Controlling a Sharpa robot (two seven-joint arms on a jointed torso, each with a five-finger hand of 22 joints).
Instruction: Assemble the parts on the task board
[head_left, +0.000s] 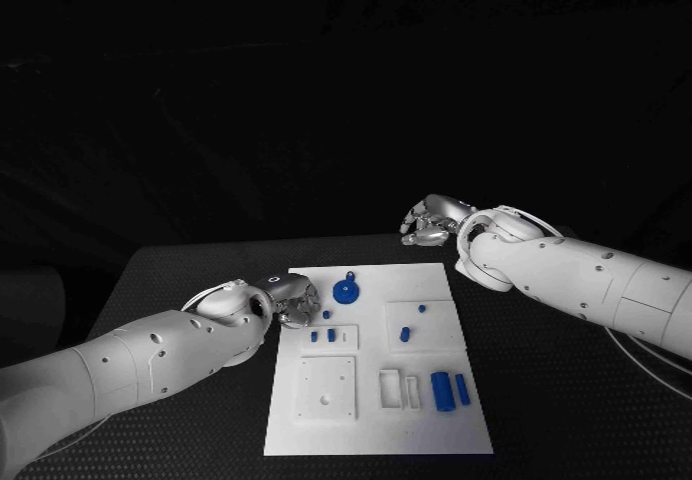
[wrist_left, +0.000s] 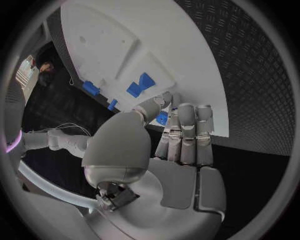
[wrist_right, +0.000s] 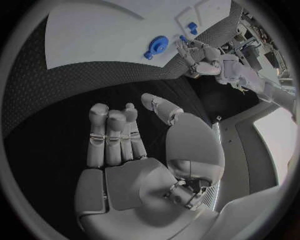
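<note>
Centrally on the black surface (head_left: 188, 270) lay the white task board (head_left: 433, 420), its long axis running from the robot toward the far edge. Near its far end sat a round blue part (head_left: 346, 292) with a small tab pointing away from the robot. Two short blue parts (head_left: 323, 335) stood side by side in a raised white block just on the near side of the left robot hand (head_left: 290, 299), and another small blue part (head_left: 407, 333) lay in the square block to the right. At the near right, two long blue bars (head_left: 449, 389) lay parallel, their long axes along the board's length, beside a white rectangular frame (head_left: 391, 388). A larger white block (head_left: 327, 387) took up the near left. The left robot hand hovered at the board's left edge, its fingers (wrist_left: 186, 131) straight and pressed together, with a small blue part (wrist_left: 162, 118) on the board just beyond the fingertips. The right robot hand (head_left: 436, 220) hovered beyond the board's far right corner, holding nothing, fingers (wrist_right: 111, 135) loosely extended and the thumb apart.
</note>
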